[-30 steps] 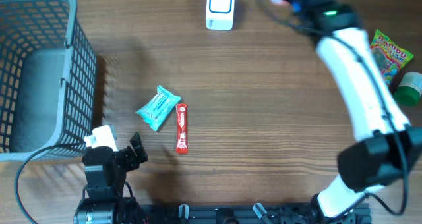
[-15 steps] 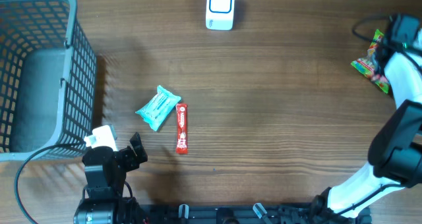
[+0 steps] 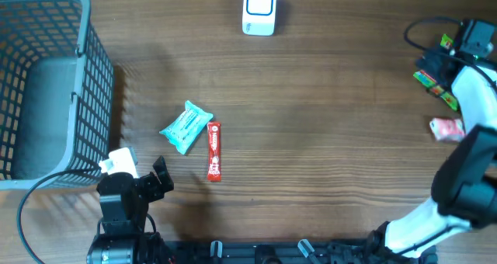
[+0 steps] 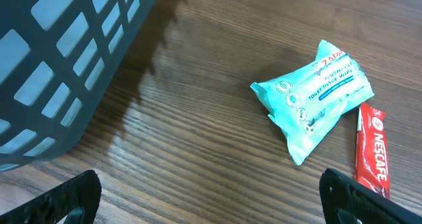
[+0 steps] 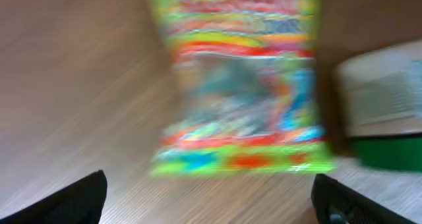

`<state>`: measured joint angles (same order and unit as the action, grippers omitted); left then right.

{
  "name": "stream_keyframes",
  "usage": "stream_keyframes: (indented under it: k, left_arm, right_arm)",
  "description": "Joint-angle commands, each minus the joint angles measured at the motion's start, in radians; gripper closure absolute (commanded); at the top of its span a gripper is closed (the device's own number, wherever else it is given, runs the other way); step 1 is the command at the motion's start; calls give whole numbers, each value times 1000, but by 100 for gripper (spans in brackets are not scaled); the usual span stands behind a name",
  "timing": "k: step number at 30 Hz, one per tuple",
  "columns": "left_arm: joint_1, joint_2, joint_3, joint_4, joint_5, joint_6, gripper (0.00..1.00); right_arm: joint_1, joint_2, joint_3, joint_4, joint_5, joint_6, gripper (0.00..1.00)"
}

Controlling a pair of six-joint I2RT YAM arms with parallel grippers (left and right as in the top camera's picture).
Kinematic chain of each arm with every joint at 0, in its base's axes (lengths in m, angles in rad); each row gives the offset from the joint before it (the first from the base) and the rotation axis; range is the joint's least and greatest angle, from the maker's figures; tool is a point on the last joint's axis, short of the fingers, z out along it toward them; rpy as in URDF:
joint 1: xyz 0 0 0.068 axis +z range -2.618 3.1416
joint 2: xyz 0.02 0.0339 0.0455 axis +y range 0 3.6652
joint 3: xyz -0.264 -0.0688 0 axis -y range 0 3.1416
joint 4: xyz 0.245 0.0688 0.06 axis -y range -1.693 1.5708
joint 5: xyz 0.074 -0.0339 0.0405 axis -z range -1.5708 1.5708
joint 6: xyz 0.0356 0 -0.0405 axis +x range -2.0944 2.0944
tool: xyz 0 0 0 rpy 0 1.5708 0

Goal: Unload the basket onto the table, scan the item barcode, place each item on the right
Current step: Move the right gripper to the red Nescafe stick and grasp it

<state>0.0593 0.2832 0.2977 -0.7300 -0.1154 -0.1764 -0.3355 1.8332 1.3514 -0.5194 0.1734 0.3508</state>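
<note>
Right gripper (image 5: pixel 208 199) wide above candy bag (image 5: pixel 241 85)

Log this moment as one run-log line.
right gripper: open, over candy bag | left gripper: open, empty | tissue pack, Nescafe stick: on table | scanner: no item at it

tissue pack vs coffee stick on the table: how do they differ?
Colour: the tissue pack is teal with white print, the coffee stick red with white lettering.
Shape: the tissue pack is a wide, puffy pillow, the coffee stick thin and narrow.
Pose: seen from overhead, the tissue pack lies diagonally, the coffee stick nearly vertical in the picture.
Shared: both lie flat on the wooden table, close side by side.
</note>
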Motion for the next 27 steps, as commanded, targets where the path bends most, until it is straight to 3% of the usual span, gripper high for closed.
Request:
stream_keyframes:
  k: [1, 6, 12, 21, 27]
  left_arm:
    - [0, -2, -2, 2, -10, 12, 0]
    - [0, -2, -2, 2, -10, 12, 0]
    - [0, -2, -2, 3, -10, 12, 0]
    - [0, -2, -2, 2, -10, 12, 0]
    - [0, -2, -2, 2, -10, 12, 0]
  right_arm:
    - [92, -154, 34, -79, -325, 87, 0]
    - [294, -176, 13, -230, -702, 101, 0]
    - [657, -133, -99, -170, -705, 68, 0]
    - [1077, 32, -100, -140, -362, 186, 2]
    - [1192, 88, -88, -68, -243, 237, 21]
